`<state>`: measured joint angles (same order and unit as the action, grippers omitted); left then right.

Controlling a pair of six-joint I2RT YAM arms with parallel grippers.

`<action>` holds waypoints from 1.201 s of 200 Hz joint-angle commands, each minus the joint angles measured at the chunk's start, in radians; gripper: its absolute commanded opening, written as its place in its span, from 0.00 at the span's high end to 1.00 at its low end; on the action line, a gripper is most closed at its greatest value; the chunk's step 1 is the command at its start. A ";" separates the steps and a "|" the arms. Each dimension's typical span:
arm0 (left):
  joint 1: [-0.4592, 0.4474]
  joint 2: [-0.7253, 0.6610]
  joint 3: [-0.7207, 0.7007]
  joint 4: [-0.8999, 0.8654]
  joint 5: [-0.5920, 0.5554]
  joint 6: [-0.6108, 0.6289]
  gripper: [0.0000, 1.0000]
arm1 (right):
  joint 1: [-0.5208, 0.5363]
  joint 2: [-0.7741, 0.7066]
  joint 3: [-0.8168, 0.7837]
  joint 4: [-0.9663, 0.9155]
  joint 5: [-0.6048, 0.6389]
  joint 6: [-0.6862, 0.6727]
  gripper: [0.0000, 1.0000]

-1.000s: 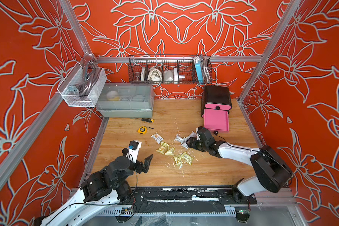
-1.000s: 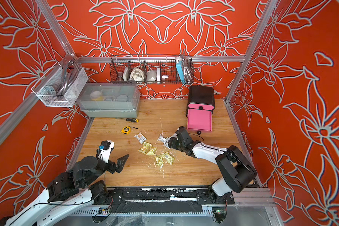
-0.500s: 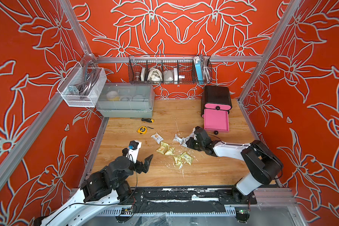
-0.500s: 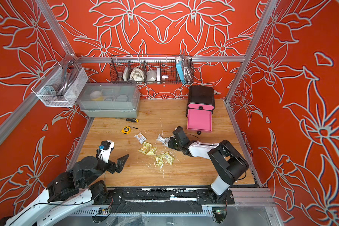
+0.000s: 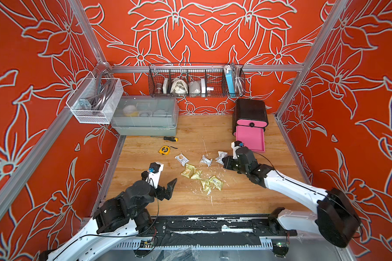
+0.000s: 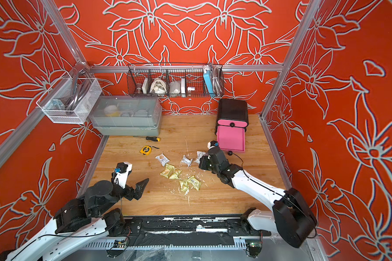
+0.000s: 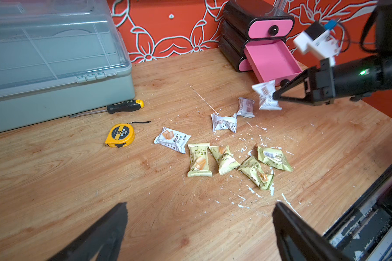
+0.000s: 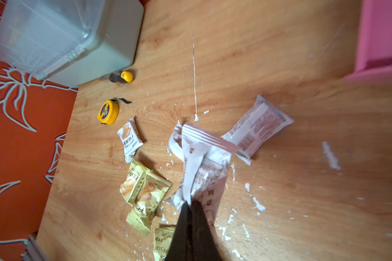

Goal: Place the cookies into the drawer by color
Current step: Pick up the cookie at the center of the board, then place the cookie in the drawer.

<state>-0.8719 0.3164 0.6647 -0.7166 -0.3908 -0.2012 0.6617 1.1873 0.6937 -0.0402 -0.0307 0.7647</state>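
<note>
Just pinched shut on a white cookie packet (image 7: 266, 97) with right gripper (image 8: 190, 204), lifted near the open drawer (image 5: 250, 140), ready for drop-in; left gripper (image 7: 199, 204) jaws wide apart.

You'll note: walls (image 5: 201, 34) orange-red, white-outlined flowers; counter (image 5: 235, 198) pale woodgrain, white-flecked; drawer (image 5: 250, 137) plain pink; chest (image 5: 249, 108) black; four yellow-green cookies (image 7: 199, 162); four white-silver cookies (image 7: 172, 140); tape measure (image 7: 120, 135) yellow, black label; screwdriver (image 7: 125, 106) black, yellow-tipped.

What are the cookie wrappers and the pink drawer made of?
The cookie wrappers look like thin plastic film: crinkly, creased, with crimped ends. The pink drawer looks like smooth hard plastic, evenly coloured with a soft sheen.
</note>
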 commanded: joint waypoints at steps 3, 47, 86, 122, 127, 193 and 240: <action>-0.003 0.003 0.015 0.014 -0.001 0.006 0.01 | -0.016 -0.096 0.091 -0.176 0.157 -0.160 1.00; -0.003 0.003 0.015 0.015 0.000 0.007 0.01 | -0.187 -0.174 0.221 -0.256 0.079 -0.237 1.00; -0.003 -0.003 0.015 0.015 -0.001 0.006 0.01 | -0.326 -0.146 0.297 -0.266 0.000 -0.245 1.00; -0.003 -0.002 0.016 0.016 0.001 0.006 0.01 | -0.410 -0.020 0.395 -0.320 -0.095 -0.292 1.00; -0.003 -0.003 0.015 0.016 0.002 0.006 0.01 | -0.420 0.002 0.413 -0.335 -0.111 -0.305 1.00; -0.003 -0.011 0.013 0.017 0.001 0.006 0.01 | -0.449 0.309 0.594 -0.503 -0.098 -0.538 1.00; -0.003 -0.013 0.015 0.016 -0.001 0.006 0.01 | -0.453 0.455 0.621 -0.465 -0.092 -0.580 1.00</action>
<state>-0.8719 0.3145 0.6647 -0.7166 -0.3908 -0.2012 0.2165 1.5875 1.2663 -0.4923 -0.1326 0.2401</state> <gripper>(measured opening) 0.994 0.047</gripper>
